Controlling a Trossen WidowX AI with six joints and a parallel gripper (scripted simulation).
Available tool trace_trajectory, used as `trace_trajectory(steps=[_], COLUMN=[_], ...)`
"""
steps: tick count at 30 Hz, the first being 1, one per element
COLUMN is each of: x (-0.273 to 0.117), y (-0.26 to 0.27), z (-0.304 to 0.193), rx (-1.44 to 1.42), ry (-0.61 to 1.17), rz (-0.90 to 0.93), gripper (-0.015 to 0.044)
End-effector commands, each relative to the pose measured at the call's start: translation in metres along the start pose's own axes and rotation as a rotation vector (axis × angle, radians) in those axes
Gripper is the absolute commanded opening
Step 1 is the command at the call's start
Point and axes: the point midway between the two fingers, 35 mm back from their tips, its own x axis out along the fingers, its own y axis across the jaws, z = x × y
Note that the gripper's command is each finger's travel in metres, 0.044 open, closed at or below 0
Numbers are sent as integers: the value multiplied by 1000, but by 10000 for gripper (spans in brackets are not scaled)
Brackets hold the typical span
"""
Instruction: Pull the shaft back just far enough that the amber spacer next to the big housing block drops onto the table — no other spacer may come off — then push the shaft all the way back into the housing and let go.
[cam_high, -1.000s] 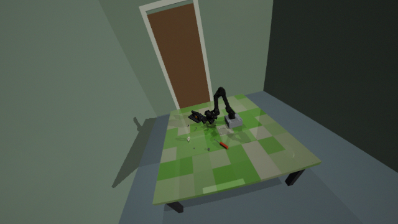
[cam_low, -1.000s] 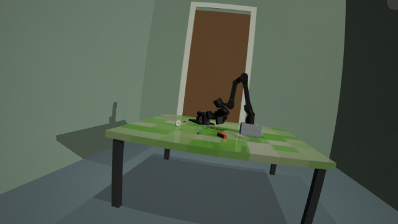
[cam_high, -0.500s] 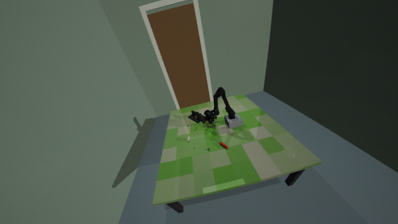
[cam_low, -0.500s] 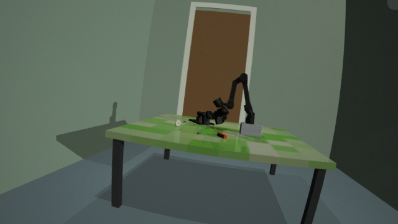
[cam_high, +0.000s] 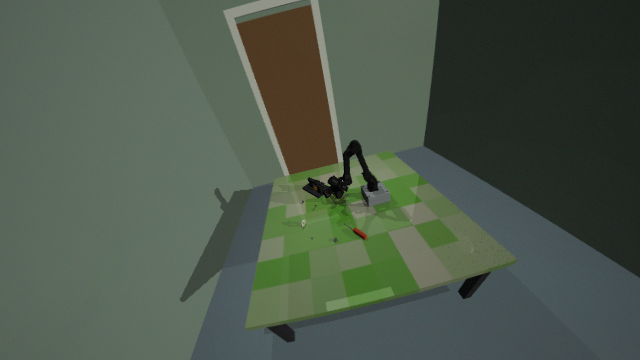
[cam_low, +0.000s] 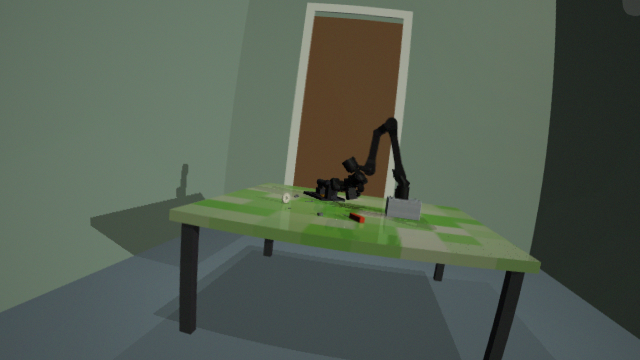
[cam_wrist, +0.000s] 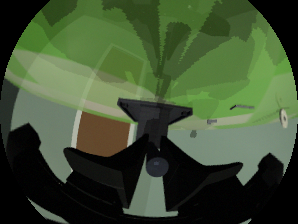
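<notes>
The dark shaft fixture with its housing stands at the far left part of the table. A small amber spot shows in it; I cannot tell which spacer it is or how far it is from the housing block. My gripper is shut on the shaft, low beside the fixture. The shaft's round dark end shows between the fingers in the wrist view. The rest of the shaft and the other spacers are hidden or too small to tell.
A red-handled screwdriver lies towards the table's middle. A pale ring stands left of it. Small grey parts lie nearby. The arm's grey base box is at the right.
</notes>
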Motion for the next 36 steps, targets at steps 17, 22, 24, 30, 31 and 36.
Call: trace_trajectory(steps=[17, 22, 24, 30, 31, 36], x=[8, 10, 10, 12, 13, 14], y=[1, 1, 1, 1, 1, 1], z=[-4, -5, -5, -7, -7, -8], rx=[-5, -5, -5, -5, -5, -5], ry=[1, 1, 1, 1, 1, 2], rz=[4, 4, 4, 4, 4, 4], gripper=[0, 0, 0, 0, 0, 0])
